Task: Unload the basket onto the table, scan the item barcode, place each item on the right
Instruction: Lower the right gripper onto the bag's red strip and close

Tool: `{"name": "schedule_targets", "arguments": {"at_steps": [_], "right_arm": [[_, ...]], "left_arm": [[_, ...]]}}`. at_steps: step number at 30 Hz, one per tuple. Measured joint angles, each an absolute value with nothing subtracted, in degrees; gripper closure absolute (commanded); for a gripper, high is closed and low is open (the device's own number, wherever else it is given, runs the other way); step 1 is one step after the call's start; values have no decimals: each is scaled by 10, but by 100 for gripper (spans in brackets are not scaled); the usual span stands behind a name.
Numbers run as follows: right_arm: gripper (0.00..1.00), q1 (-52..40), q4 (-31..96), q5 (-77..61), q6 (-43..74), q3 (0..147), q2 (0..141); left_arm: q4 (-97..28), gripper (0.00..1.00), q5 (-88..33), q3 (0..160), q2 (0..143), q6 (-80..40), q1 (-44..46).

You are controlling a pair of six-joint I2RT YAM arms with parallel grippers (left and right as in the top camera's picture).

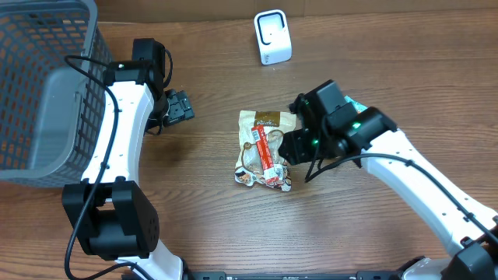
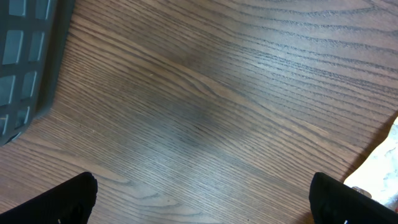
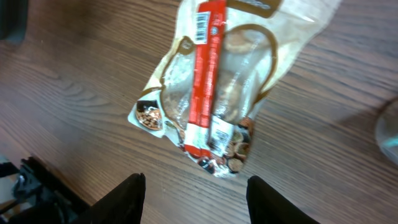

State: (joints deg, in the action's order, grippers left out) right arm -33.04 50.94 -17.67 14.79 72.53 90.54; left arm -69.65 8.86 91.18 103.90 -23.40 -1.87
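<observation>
The item, a clear snack bag (image 1: pixel 264 149) with a red strip and a brown header, lies flat at the middle of the table. The right wrist view shows the bag (image 3: pixel 214 87) with a small barcode label near its far end. My right gripper (image 1: pixel 292 152) hovers at the bag's right edge. Its jaws (image 3: pixel 196 200) stand open over bare wood just short of the bag's near end, holding nothing. My left gripper (image 1: pixel 180 106) is wide open over bare table left of the bag, and in its own view (image 2: pixel 202 200) only wood lies between the fingers.
A white scanner (image 1: pixel 272 37) stands at the back, behind the bag. A grey mesh basket (image 1: pixel 39 85) fills the left side, and its corner (image 2: pixel 22 62) shows in the left wrist view. The bag's edge (image 2: pixel 385 165) peeks in at that view's right.
</observation>
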Motion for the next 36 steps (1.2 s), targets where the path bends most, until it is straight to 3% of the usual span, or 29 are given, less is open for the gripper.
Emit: {"name": "schedule_targets", "arguments": {"at_steps": [9,11,12,13,20,25,28,36], "right_arm": [[46,-407,490,-114,150,725,909],[25,-413,489,-109,150,725,913],[2,-415,487,-106,151,725,915],[0,-415,485,-103,149,725,917],[0,-416,471,-96,150,725,923],[10,-416,472,-90,150,725,923],[22,-416,472,-85,152,725,923],[28,-416,487,-81,153,725,930]], "left_arm": [[-696,0,89,912,1039,-234,-19],[-696,0,89,912,1039,-234,-19],[-696,0,89,912,1039,-234,-19],[-696,0,89,912,1039,-234,-19],[-696,0,89,912,1039,-234,-19],[-696,0,89,912,1039,-234,-19],[-696,0,89,912,1039,-234,-19],[-696,1,89,912,1039,-234,-19]]}}
